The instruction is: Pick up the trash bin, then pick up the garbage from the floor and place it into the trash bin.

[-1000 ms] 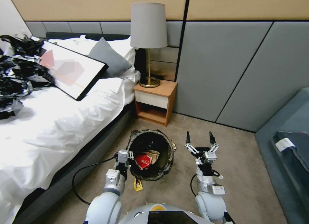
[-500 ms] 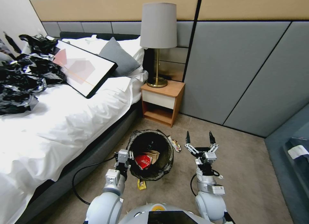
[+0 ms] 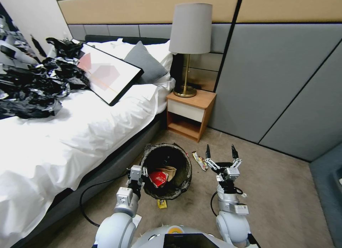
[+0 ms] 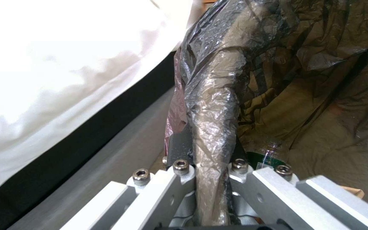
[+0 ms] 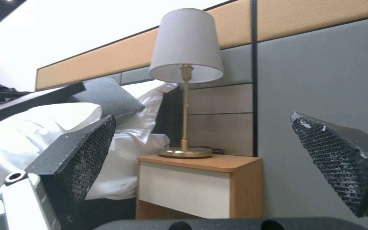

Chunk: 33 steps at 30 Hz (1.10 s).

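The trash bin [image 3: 186, 168], its dark bag folded over the rim, hangs in front of me beside the bed. My left gripper [image 3: 141, 171] is shut on its near-left rim; the left wrist view shows the bagged rim [image 4: 213, 121] pinched between the fingers. Inside the bin lie a red-and-white wrapper [image 3: 158, 178], a brown cardboard scrap [image 3: 170, 172] and a green-labelled bottle [image 4: 264, 157]. Garbage on the carpet: a gold-and-red wrapper [image 3: 200, 160] just right of the bin and a yellow packet [image 3: 162, 203] at its near side. My right gripper [image 3: 220, 151] stands open and empty right of the bin, fingers pointing up.
A white bed [image 3: 71, 134] runs along the left, carrying a heap of black bags [image 3: 35, 84] and a framed picture [image 3: 108, 77]. A wooden nightstand [image 3: 190, 114] with a lamp [image 3: 190, 45] stands against the grey wall ahead. A black cable [image 3: 89, 198] loops by the bed base. Open carpet lies to the right.
The room behind has slid to the right, so the camera has turned left. Both grippers and the bin keep their places in the view. The gold-and-red wrapper has come out from behind the bin.
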### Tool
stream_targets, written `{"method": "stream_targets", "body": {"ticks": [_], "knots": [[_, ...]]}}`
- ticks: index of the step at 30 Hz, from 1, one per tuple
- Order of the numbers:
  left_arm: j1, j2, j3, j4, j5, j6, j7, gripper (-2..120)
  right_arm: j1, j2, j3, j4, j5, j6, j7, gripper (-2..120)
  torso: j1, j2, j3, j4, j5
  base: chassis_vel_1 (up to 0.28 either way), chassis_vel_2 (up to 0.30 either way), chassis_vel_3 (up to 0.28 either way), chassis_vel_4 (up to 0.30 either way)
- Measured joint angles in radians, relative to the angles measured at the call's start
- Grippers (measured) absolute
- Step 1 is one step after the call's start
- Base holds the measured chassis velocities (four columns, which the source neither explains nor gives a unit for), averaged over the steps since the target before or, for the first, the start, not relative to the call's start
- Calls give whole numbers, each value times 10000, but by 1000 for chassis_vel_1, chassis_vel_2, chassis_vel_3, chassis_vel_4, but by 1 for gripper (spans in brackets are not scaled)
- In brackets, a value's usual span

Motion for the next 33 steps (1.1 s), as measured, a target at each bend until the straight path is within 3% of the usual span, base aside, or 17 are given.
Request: {"method": "stream_targets", "body": {"ticks": [33], "knots": [[-35, -14, 0, 71, 13, -269, -25, 1, 128, -28, 113, 68, 375, -156, -273, 100, 0, 0, 0, 1, 0, 14, 16, 20, 17]]}}
